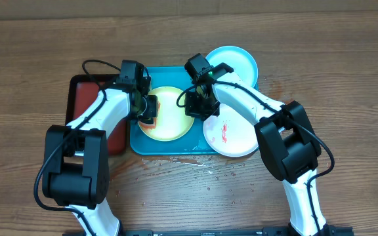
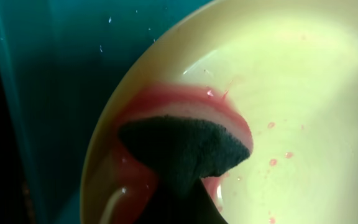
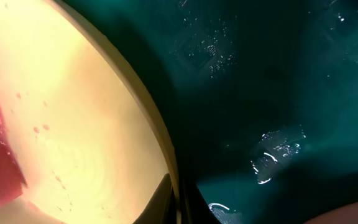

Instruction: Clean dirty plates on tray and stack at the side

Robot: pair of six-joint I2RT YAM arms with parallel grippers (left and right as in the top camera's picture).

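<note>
Sponge (image 2: 185,149), clenched in the left gripper (image 1: 146,110), sits at nine o'clock on the yellow-green plate (image 1: 172,117). The right gripper (image 1: 199,109) pinches its three o'clock rim.

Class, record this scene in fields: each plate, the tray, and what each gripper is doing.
yellow-green plate: in the turquoise tray, red smear at its left edge
white plate: red smear, overlapping tray's right rim
cyan plate: at tray's far right corner, no smear visible
left gripper: presses a sponge on the yellow-green plate
right gripper: pinches that plate's right rim
</note>
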